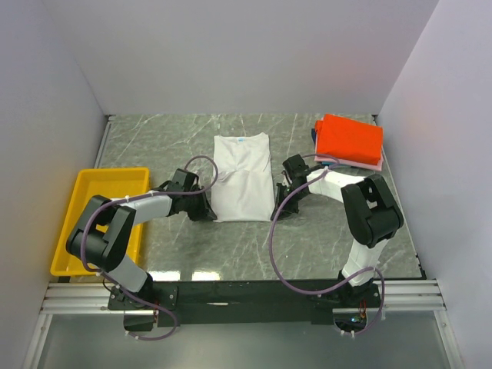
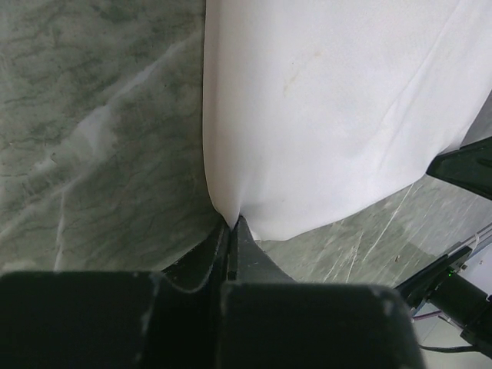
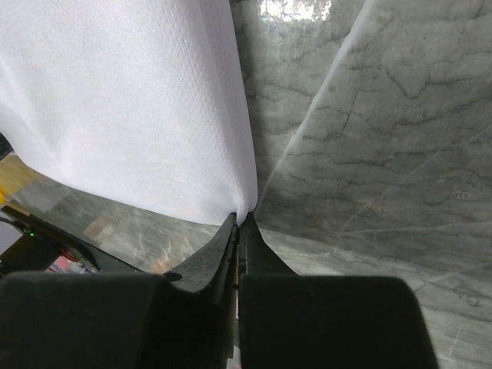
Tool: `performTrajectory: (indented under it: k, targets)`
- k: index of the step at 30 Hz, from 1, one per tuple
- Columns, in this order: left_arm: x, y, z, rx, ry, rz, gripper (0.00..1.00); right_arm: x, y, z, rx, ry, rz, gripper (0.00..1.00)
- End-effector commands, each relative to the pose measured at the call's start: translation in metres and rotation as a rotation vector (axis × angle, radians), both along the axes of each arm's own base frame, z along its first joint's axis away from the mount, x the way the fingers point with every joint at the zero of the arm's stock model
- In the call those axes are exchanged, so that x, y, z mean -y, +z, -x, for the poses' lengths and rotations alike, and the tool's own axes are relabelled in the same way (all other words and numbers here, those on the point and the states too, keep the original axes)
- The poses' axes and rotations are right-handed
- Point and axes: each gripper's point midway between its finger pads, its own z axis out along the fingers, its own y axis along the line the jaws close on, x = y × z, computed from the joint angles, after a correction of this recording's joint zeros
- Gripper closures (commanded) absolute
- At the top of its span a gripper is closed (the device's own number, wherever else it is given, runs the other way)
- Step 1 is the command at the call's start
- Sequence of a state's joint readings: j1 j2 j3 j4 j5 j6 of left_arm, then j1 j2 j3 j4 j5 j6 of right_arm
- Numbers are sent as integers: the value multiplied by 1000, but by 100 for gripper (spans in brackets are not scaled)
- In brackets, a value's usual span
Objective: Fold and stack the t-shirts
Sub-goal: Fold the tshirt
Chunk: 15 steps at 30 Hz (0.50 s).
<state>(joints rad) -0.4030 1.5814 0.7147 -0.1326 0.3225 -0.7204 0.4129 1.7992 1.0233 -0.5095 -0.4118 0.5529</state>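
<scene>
At the centre of the grey marbled table lies the white t-shirt, narrowed lengthwise, with its collar and light-blue label at the far end. The left arm bends out over the yellow tray, and its forearm runs low and rightward to the shirt's near-left corner. There the left gripper has its jaws pressed together on the cloth edge. The right arm rises from its base, and its forearm runs leftward and down to the near-right corner. The right gripper pinches the hem in the same way. At the far right, well apart, a folded orange-red t-shirt rests on what appear to be pink and blue ones, of which only the edges show.
</scene>
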Motion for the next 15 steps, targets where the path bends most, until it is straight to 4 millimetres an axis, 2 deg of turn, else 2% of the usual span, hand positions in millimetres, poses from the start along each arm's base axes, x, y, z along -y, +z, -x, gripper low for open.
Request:
performTrajectory:
  k: [1,5,10,15]
  targets:
    - [-18,-25,25,-86,-20,-98,100,7,-11,6,-16,22,74,100]
    - [-20,-12,24,-57,-22,-107,100,9,-2,9,-16,25,71,100]
    - [-22,17,24,-18,-28,-102,100,14,18,16,9,31,72,100]
    - [-25,43,36,-26,-32,-95,100,20,40,32,22,41,80,100]
